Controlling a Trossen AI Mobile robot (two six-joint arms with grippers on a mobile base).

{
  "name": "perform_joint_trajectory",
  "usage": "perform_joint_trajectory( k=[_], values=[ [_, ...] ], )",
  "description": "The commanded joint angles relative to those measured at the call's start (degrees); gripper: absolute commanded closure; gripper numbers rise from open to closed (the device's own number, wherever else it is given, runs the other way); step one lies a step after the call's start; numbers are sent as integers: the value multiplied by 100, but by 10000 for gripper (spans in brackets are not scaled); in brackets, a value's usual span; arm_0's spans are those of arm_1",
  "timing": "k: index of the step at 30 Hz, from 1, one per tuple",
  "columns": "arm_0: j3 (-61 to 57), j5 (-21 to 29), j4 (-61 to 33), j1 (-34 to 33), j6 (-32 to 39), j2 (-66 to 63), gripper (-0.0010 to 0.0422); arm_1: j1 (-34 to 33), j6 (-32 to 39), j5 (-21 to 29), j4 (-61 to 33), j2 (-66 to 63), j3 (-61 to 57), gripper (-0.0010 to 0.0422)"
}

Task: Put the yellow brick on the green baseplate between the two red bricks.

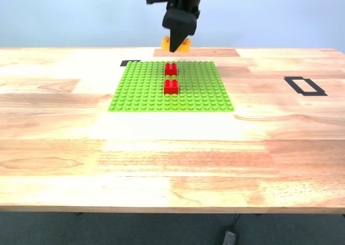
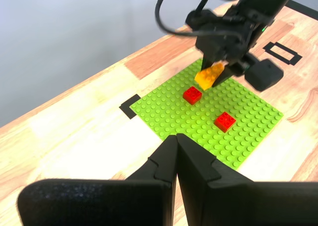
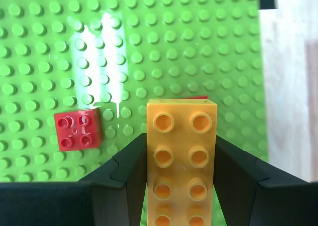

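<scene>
At the far edge of the green baseplate [image 1: 171,87], my second claw [image 1: 178,40] pinches the yellow brick [image 1: 178,44] above the counter [image 1: 172,148], behind the two red bricks [image 1: 171,78]. In the first wrist view, my first claw [image 2: 176,142] is pressed together, empty, well apart. In the second wrist view, the brick's long axis runs along the fingers [image 3: 130,161]; the gap lies below and aside.

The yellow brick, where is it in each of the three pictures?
Exterior view: the yellow brick hangs in my second gripper, beyond the far edge of the green baseplate.
First wrist view: it shows tilted, held above the baseplate near one red brick.
Second wrist view: it fills the low middle, clamped between the black fingers.
Shared landmark: the green baseplate, in all three.
</scene>
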Motion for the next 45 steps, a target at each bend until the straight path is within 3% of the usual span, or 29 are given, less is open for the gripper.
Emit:
perform_joint_trajectory(
  k=[1,13,34,38,45],
  values=[
    [-7,0,-2,2,2,2,413,59,-114,-7,22,136,-17,386],
    [-4,-2,7,2,4,4,412,308,-249,20,365,184,-671,386],
    [-7,0,7,2,13,2,413,289,68,-57,577,470,-686,383],
    [-4,0,7,2,13,2,412,289,68,-59,570,470,-688,350],
    [-7,2,4,2,15,2,413,289,63,-52,643,442,-767,242]
  ],
)
